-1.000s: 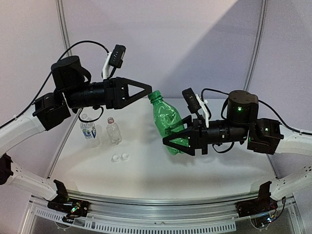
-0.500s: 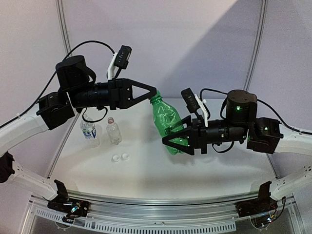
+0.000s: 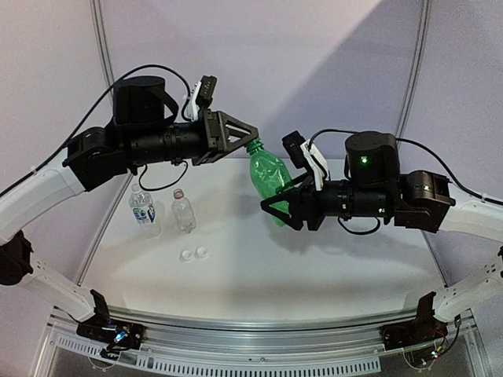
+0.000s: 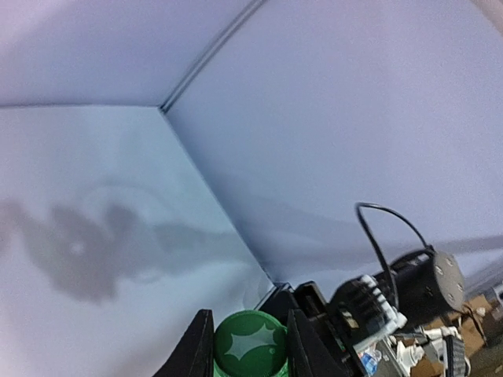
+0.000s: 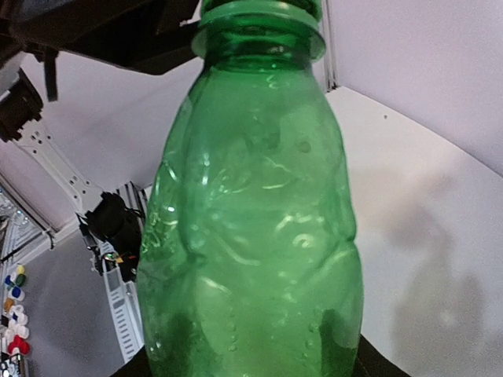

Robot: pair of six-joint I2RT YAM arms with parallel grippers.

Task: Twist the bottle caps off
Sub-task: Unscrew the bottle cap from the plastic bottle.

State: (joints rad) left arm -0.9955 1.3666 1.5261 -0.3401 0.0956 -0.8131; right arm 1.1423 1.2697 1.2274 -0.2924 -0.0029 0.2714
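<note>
The green bottle (image 3: 269,177) hangs tilted in the air above the table, its neck pointing up and to the left. My right gripper (image 3: 281,212) is shut on its lower body. In the right wrist view the bottle (image 5: 259,220) fills the picture. Its green cap (image 4: 250,344) sits squeezed between the two black fingers of my left gripper (image 3: 253,141), which is shut on it. On the table to the left stand a labelled clear bottle (image 3: 143,210) and a shorter clear bottle (image 3: 183,210), both without caps. Two white caps (image 3: 195,254) lie loose in front of them.
The white table (image 3: 314,267) is bounded by pale walls at the back and sides, and a metal rail (image 3: 251,345) runs along its near edge. Both arms reach in high over the middle.
My left gripper moved right onto the bottle's neck and shut on the green cap. The right arm shifted the bottle a little toward the back.
</note>
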